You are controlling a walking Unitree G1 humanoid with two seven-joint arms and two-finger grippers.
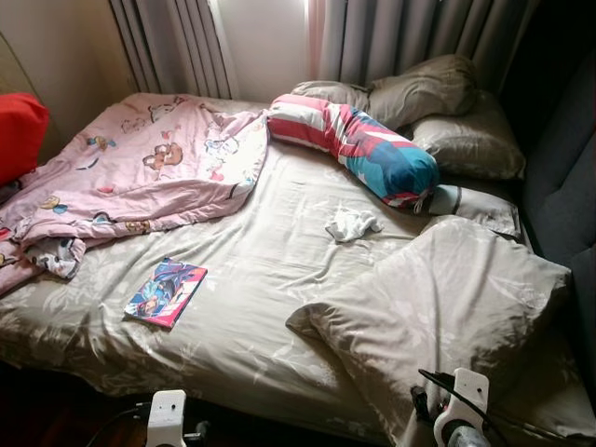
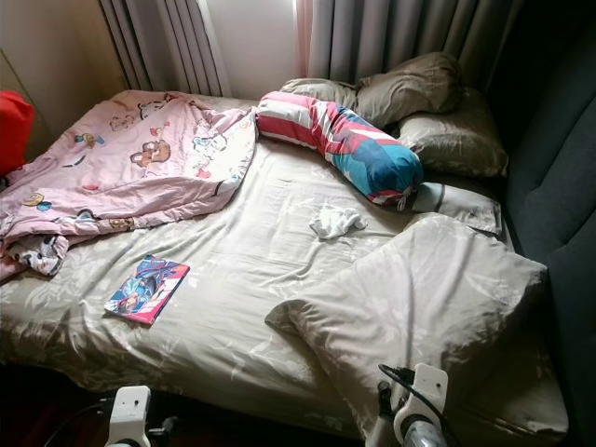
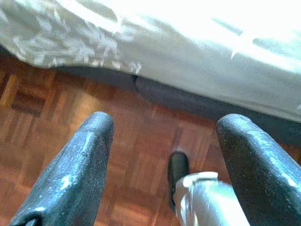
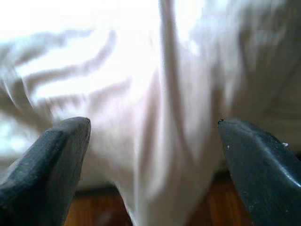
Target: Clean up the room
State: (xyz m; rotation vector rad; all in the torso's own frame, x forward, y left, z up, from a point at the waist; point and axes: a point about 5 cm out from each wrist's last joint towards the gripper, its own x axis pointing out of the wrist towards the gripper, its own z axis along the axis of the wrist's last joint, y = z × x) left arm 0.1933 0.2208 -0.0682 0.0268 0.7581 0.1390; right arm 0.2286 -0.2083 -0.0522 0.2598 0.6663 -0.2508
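The bed (image 1: pixel 279 279) carries a pink quilt (image 1: pixel 140 177) at its left, a large pillow (image 1: pixel 447 307) at front right, a striped bolster (image 1: pixel 358 144), a book (image 1: pixel 166 291) and a white cloth (image 1: pixel 351 223), while left gripper (image 3: pixel 160 141) and right gripper (image 4: pixel 153 136) hang wide open, empty, at its near edge.

A wide bed covered by a beige leaf-print sheet (image 1: pixel 270 279) stands on a reddish-brown parquet wood floor (image 3: pixel 70 122), which lies just beyond the fingers in the wrist views, with the sheet's hem hanging down past them. Grey pleated curtains (image 1: pixel 410 37) hang behind the bed's far side, parted around a bright white window strip (image 1: pixel 265 47) that lets daylight fall across the sheet. A dark grey padded headboard (image 1: pixel 563 177) runs along the right side; a cream wall (image 1: pixel 56 65) stands at left
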